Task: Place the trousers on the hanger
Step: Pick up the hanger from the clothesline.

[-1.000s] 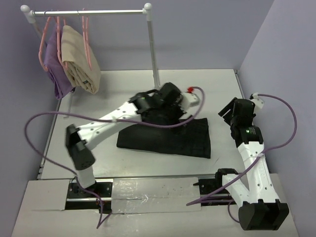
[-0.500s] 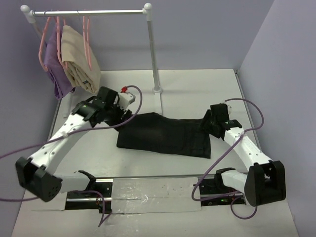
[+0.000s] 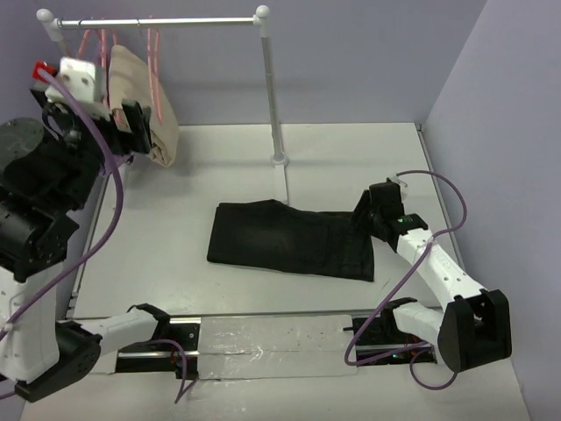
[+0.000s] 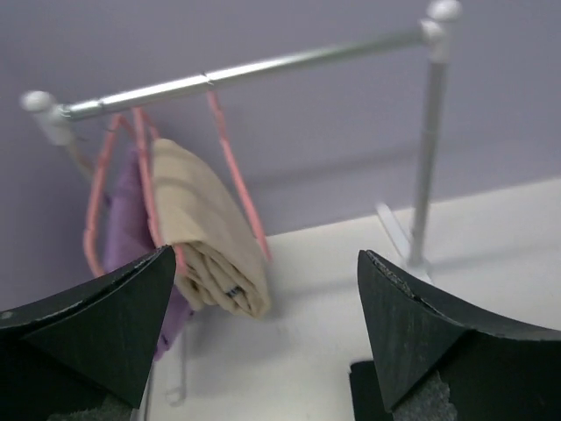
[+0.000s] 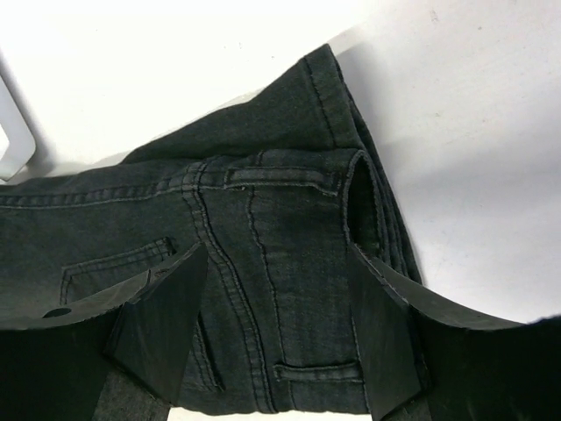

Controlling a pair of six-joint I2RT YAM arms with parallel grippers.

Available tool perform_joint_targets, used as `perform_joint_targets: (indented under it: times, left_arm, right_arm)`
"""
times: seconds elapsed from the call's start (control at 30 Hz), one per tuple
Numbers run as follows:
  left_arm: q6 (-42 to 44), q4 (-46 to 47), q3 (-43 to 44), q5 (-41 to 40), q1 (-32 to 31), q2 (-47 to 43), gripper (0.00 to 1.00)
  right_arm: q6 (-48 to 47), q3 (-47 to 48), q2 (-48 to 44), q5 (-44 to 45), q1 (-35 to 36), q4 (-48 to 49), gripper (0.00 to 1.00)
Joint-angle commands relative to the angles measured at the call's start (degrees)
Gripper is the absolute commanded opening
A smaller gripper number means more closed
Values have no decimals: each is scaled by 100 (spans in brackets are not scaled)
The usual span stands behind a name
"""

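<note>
The black trousers (image 3: 289,239) lie folded flat on the table, with the waist end on the right. My right gripper (image 3: 364,217) is open low over that waist end. In the right wrist view its fingers straddle the waistband and back pocket of the trousers (image 5: 280,175), with the gripper (image 5: 279,250) not closed on them. My left gripper (image 3: 131,121) is raised high at the far left near the rack, open and empty (image 4: 267,254). A bare pink hanger (image 3: 154,70) hangs on the rail and also shows in the left wrist view (image 4: 237,180). A trousers corner shows there (image 4: 364,390).
A metal rail (image 3: 158,21) on a white post (image 3: 272,88) stands at the back. A purple garment (image 3: 92,114) and a beige folded garment (image 3: 145,105) hang on other pink hangers. Purple walls close in the back and right sides.
My left arm has left the trousers' left end and risen toward the rack at the far left. My right gripper came down onto the trousers' right end and has stayed there.
</note>
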Motion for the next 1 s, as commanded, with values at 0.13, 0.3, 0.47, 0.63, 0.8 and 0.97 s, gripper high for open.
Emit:
perform_joint_targets:
  times: [0.13, 0.3, 0.47, 0.63, 0.8, 0.97]
  left_arm:
    - [-174, -414, 2597, -472, 1022, 2787, 88]
    - [-263, -275, 2306, -112, 1172, 3236, 91]
    - [-394, -283, 2276, -15, 1576, 3561, 89]
    - [-447, -143, 1987, 248, 1735, 3624, 82]
    - [-509, -151, 1819, 504, 1832, 3843, 73]
    - [-579, -230, 1951, 592, 1929, 4019, 36]
  right_arm:
    - [66, -259, -178, 102, 106, 365, 71]
    - [-4, -373, -275, 269, 106, 392, 71]
    - [4, -487, -249, 261, 106, 523, 71]
    - [13, -505, -56, 173, 115, 664, 71]
    - [13, -479, 15, 173, 115, 682, 71]
    - [4, -479, 6, 208, 115, 682, 71]
